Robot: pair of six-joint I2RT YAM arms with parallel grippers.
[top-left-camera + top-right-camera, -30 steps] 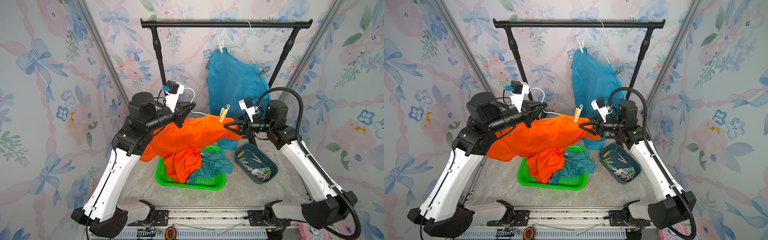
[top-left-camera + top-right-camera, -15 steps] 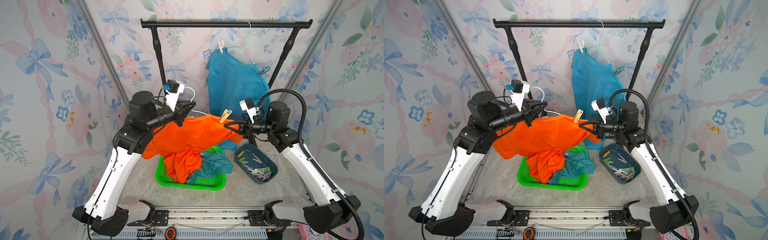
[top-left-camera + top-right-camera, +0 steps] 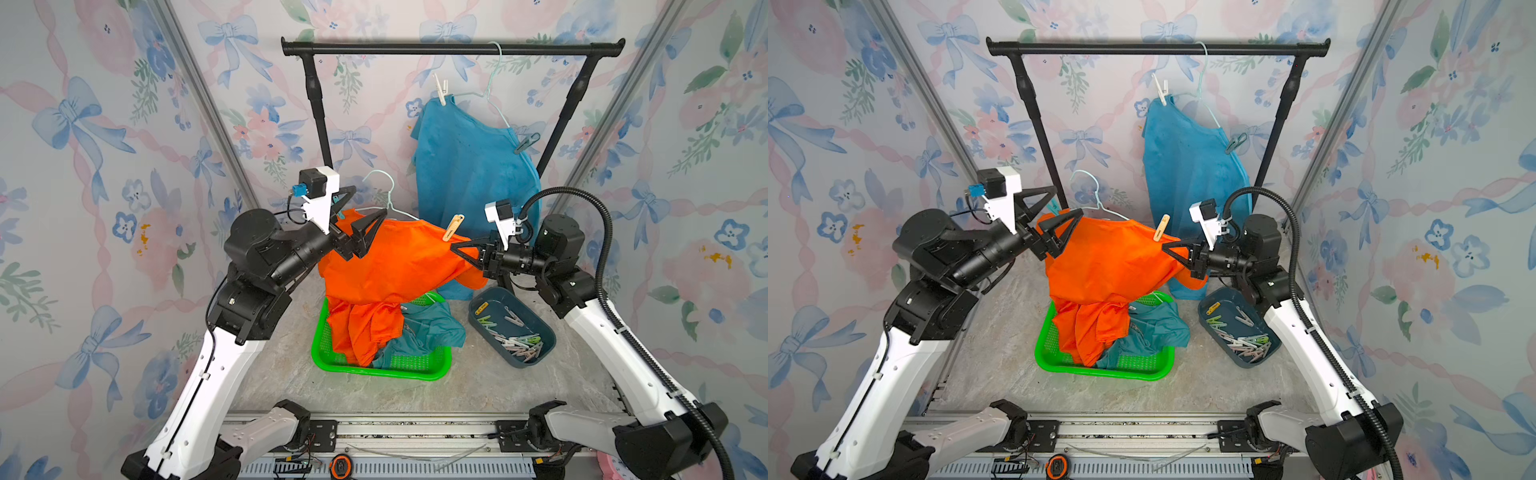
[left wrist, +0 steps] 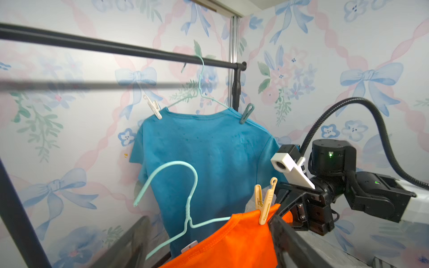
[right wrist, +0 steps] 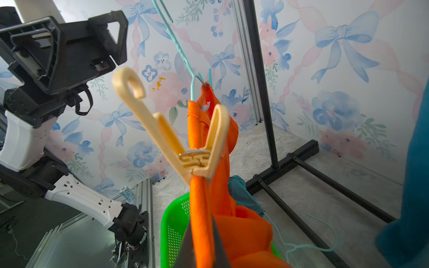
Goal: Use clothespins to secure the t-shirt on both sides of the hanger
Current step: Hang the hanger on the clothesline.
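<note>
Left hand: the left hand (image 3: 370,200) was shut 1 second ago at the left-arm end of the mint hanger (image 4: 187,208). Now it stands wide open just beside that end and holds nothing.
Right hand: the right hand (image 3: 455,249) has closed fully in the same second. It pinches the orange t-shirt (image 3: 399,266) at the right-arm end of the hanger.
Teal clothespin: the teal clothespin (image 5: 209,76) sits on the shirt at the hanger's left-arm end, and no hand touches it. I judge that the left hand has just let it go there.
Cream clothespin: the cream clothespin (image 3: 453,226) bites the shirt's shoulder near the hanger's right-arm end, just beside the right hand.
Meaning for the task: there is 1 pin at each end of the hanger, so both sides look secured. Whether each pin also catches the wire under the cloth, I cannot tell.
Spare clothespins: many pale clothespins (image 3: 515,343) lie in the blue tray (image 3: 524,364) on the bench (image 3: 478,382), below the hanger and past its right-arm end.
Writing: a small white neck tag (image 4: 189,246) on the orange t-shirt, just under the hanger's neck, carries 1 letter, maybe "C". It is too small to be sure.
Brands: none can be read anywhere.
</note>
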